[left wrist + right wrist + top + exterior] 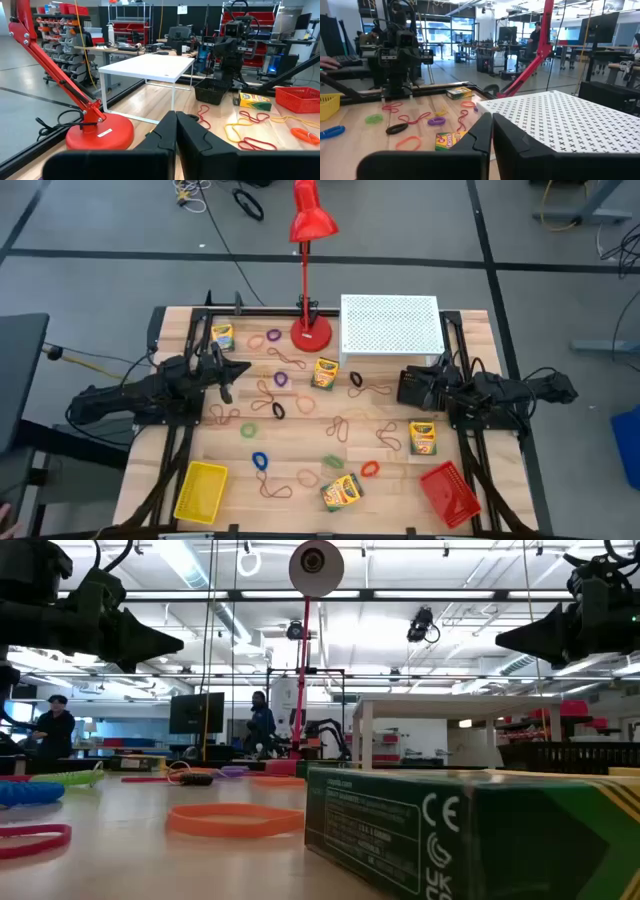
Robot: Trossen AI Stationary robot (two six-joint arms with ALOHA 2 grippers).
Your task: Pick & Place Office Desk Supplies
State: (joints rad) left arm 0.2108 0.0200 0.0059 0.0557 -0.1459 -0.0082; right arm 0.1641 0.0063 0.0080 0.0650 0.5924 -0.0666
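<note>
High view: both arms are parked at the sides, nothing picked yet. Left claw sits at 9 o'clock of the worktop, clenched and empty. Right claw sits at 3 o'clock, beside the white perforated stand, also clenched and empty. Supplies lie scattered: crayon boxes at 10 o'clock, centre, 4 o'clock and 6 o'clock. Rubber-band loops spread over the middle, e.g. a blue one and an orange one. Yellow basket at 7 o'clock, red basket at 5 o'clock, both look empty. Red lamp at 12 o'clock.

Low view: both claws hang high above the worktop, well clear of everything. The 6 o'clock crayon box fills the near foreground; an orange band lies flat beside it.

Left wrist view: fingers pressed together, nothing between them; lamp base ahead.

Right wrist view: fingers together, empty; the centre crayon box is just ahead.

Step, as I judge it: start of task, first pick not yet begun. Next move calls for spreading a claw, lowering over a near item such as the centre box, then carrying it to a basket.
</note>
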